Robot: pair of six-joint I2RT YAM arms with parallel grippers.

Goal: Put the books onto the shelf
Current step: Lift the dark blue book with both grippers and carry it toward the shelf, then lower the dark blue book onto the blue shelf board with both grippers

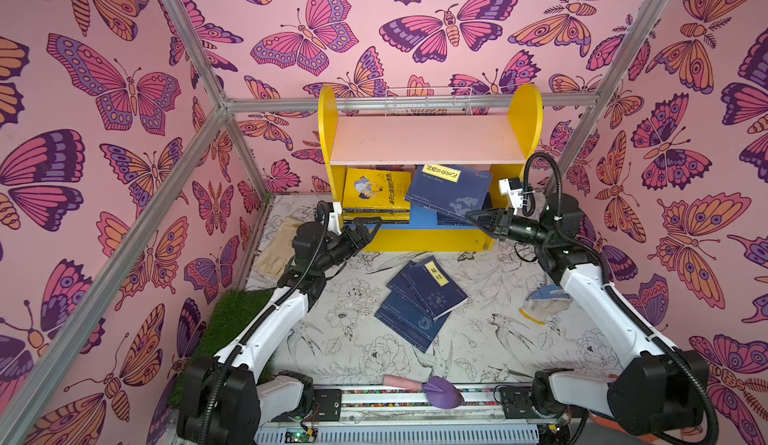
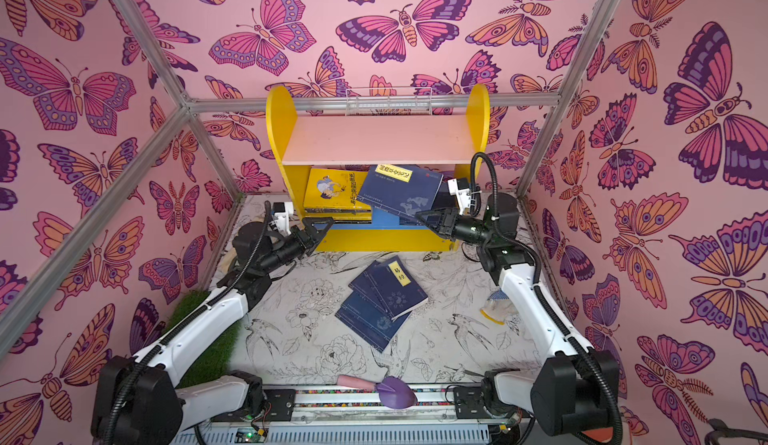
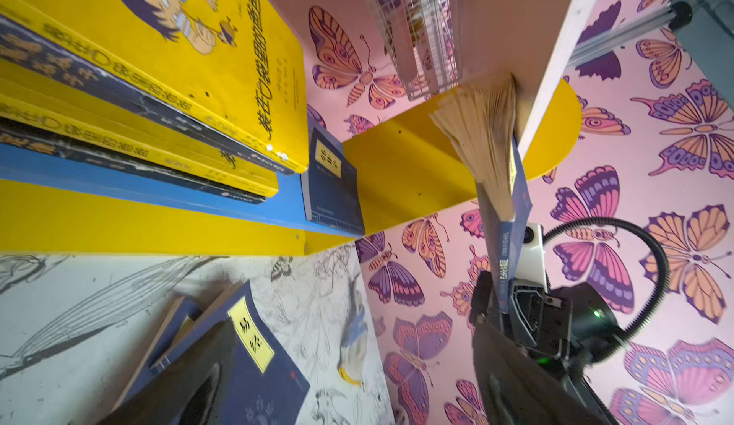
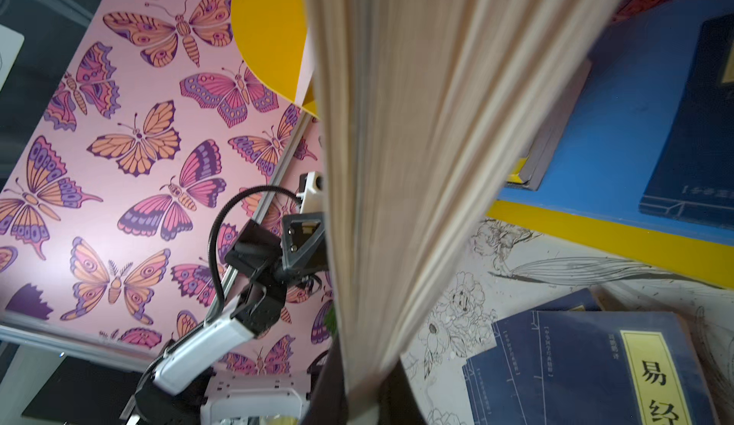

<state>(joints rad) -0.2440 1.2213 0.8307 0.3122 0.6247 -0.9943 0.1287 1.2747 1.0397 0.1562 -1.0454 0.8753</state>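
The shelf (image 1: 428, 139) (image 2: 378, 139) stands at the back, yellow-sided. On its blue lower board (image 3: 119, 182) lies a stack of yellow and dark books (image 1: 376, 191) (image 3: 159, 85). My right gripper (image 1: 471, 214) (image 4: 361, 395) is shut on a navy book (image 1: 449, 191) (image 3: 504, 220), which tilts in the lower compartment with its pages fanned out. Another navy book (image 3: 331, 180) lies flat under it. My left gripper (image 1: 365, 224) (image 3: 349, 395) stands open and empty, just in front of the yellow stack. Several navy books (image 1: 419, 301) (image 4: 588, 367) are piled on the table.
A white wire basket (image 1: 428, 100) hangs behind the shelf. A work glove (image 1: 542, 303) lies at the right, a beige glove (image 1: 276, 247) and a grass patch (image 1: 232, 322) at the left. A purple trowel (image 1: 432, 391) rests at the front edge.
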